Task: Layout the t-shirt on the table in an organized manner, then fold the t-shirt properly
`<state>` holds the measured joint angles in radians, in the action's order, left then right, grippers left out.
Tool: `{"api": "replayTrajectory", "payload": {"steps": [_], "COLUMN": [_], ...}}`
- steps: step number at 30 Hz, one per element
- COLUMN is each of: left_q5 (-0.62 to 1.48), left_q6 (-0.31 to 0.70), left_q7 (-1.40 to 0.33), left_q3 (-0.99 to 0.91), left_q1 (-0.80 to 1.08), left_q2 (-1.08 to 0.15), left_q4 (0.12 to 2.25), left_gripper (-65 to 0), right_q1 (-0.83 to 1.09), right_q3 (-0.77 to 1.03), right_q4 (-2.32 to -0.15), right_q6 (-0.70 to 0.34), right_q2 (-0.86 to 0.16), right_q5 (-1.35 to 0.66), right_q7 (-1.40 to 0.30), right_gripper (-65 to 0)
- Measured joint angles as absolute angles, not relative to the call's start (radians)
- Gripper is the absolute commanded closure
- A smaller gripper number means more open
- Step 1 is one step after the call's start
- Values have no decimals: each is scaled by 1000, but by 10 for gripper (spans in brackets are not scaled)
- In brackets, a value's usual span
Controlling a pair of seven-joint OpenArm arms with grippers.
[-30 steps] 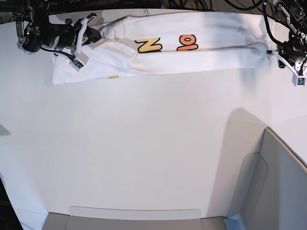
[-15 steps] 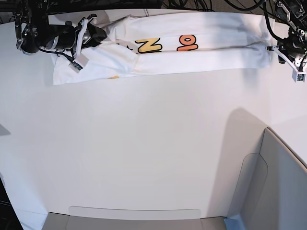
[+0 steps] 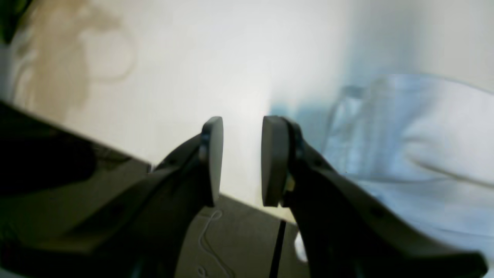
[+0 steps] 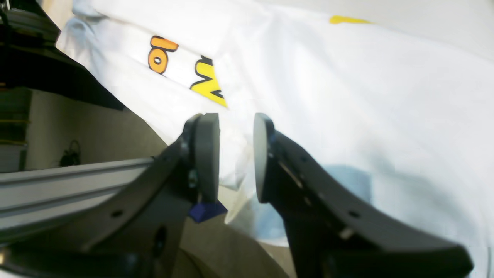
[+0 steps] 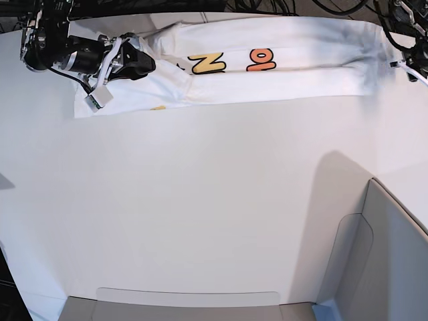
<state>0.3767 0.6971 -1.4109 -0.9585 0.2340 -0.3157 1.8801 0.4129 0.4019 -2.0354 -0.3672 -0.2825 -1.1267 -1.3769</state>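
Observation:
The white t-shirt (image 5: 267, 63) lies as a long folded band along the far side of the table (image 5: 200, 200), with yellow and orange letters facing up. My right gripper (image 5: 148, 65) hovers over the shirt's left end. In the right wrist view the right gripper (image 4: 235, 158) is open, with the t-shirt (image 4: 347, 96) spread beyond its pads and nothing pinched. My left gripper (image 3: 242, 160) is open and empty beside the shirt's right end (image 3: 424, 135). In the base view only a bit of that arm shows at the right edge.
A grey panel (image 5: 394, 267) stands at the near right corner, and a grey strip (image 5: 187, 304) runs along the near edge. Cables and dark frame parts (image 5: 200, 5) sit behind the table's far edge.
My right gripper has moved rightward over the shirt's left end. My left arm has pulled up and to the right, away from the shirt's right end, which lies flat.

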Motion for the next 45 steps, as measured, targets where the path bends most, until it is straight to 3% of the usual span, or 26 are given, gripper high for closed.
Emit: {"api": "replayTrajectory", "payload": {"steps": [5,10,19,38,45], "left_q5": [448,670,1018,1033,1045], "left_q6": [697,697,697,697,697], "left_q7": [-1405,-1409,-1402,-1406,-1408], "left_q3": [-1016,-1057,-950,-926,-1029], "left_q1": [233,292,381,377,373], "left_q2": [-306,-302,-344,-372,-370], "left_q4": [1844,1617,1459,1459,1459], "left_gripper": [-218,-281,-287,-289,-347], "right_q1": [410,410,410,410,410], "right_q3": [402,402,402,402,402], "right_q4": [-2035,-2024,-1994,-1993,-1992], "right_q6": [-367,-367,-367,-367,-367], "right_q2": [-279,-279,-285,-285,-285], "right_q5": [-1123,-1126,-1123,-1123,-1122], "right_q7": [-1377,-1374,-1377,-1377,-1377], "right_gripper": [-161,-161,-161,-161,-161]}}
